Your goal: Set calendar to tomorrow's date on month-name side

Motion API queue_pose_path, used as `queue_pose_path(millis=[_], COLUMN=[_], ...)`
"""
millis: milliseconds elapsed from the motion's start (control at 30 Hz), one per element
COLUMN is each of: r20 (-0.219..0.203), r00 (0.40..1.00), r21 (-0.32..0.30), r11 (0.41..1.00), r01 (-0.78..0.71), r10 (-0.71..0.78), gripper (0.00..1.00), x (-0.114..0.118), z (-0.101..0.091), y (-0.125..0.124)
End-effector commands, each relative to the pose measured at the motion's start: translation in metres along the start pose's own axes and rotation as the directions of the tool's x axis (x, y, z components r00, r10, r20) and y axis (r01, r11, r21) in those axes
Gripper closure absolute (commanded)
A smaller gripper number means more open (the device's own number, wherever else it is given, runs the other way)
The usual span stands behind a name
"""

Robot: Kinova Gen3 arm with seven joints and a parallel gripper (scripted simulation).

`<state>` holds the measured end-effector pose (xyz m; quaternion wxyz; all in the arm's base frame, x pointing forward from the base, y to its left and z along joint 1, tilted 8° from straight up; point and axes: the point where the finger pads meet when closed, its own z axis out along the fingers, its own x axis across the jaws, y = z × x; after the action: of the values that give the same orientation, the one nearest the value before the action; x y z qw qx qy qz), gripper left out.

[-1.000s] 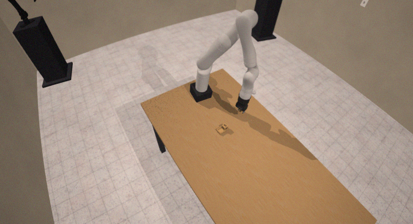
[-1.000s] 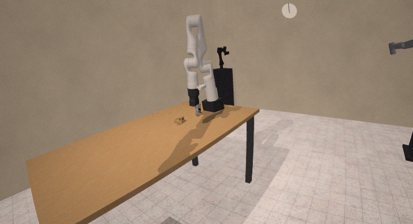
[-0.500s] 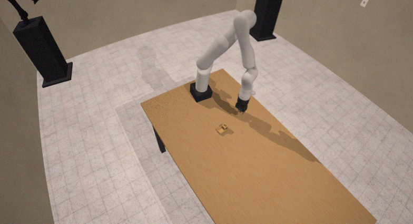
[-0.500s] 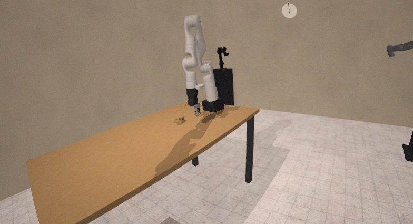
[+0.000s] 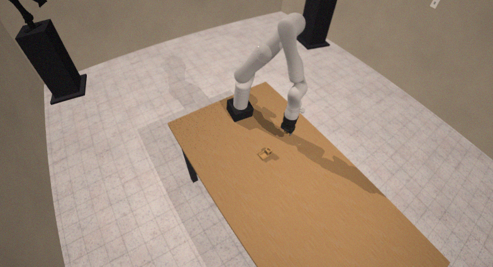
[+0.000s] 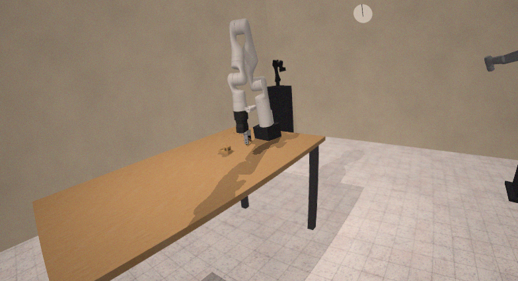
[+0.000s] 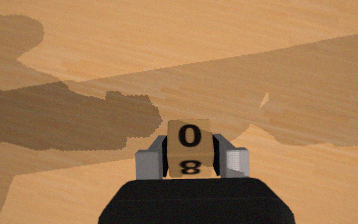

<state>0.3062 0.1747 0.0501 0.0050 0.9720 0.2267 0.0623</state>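
Note:
My gripper [image 5: 287,132] [image 6: 247,139] [image 7: 189,148] is shut on a wooden number cube [image 7: 175,149], with one finger on each side of it. In the wrist view this cube shows a black 0 on the face toward the camera and an 8, looking flattened, on the face below. The gripper is low over the table. The small wooden tray [image 5: 262,156] [image 6: 221,153] stands apart from the gripper, with another cube [image 5: 268,149] [image 6: 227,149] at one end of it. That cube's digit and the month's name are too small to read.
The wooden table [image 5: 310,203] [image 6: 137,206] carries the arm's black base [image 5: 239,110] [image 6: 267,131] behind the tray. The arm's shadow crosses the table beside the gripper. Black pedestals stand on the floor, away from the table.

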Motion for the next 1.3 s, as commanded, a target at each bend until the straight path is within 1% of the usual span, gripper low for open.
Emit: queue_pose_path(millis=[0,233,367,467,933,1000,1267], r20=[0.002,0.021,0.025,0.027,0.011,0.011,-0.003], r00=[1.0,1.0,1.0,1.0,1.0,1.0,1.0], r21=[0.012,0.056,0.087,0.096,0.205,0.205,0.237], r11=[1.0,0.998,0.996,0.995,0.979,0.979,0.971], r01=[-0.011,-0.011,-0.011,-0.011,-0.012,-0.012,-0.009], r10=[0.011,0.01,0.009,0.009,0.01,0.01,0.01], gripper=[0.4,0.4,0.4,0.4,0.4,0.4,0.4], x=[0.0015,-0.0032,-0.0041,-0.0051,-0.0014,-0.0014,0.0013], z=[0.0015,0.0041,0.0051,0.0053,0.0022,0.0022,-0.0012], y=[0.0039,0.0048,0.0049,0.0049,0.005,0.005,0.0049])
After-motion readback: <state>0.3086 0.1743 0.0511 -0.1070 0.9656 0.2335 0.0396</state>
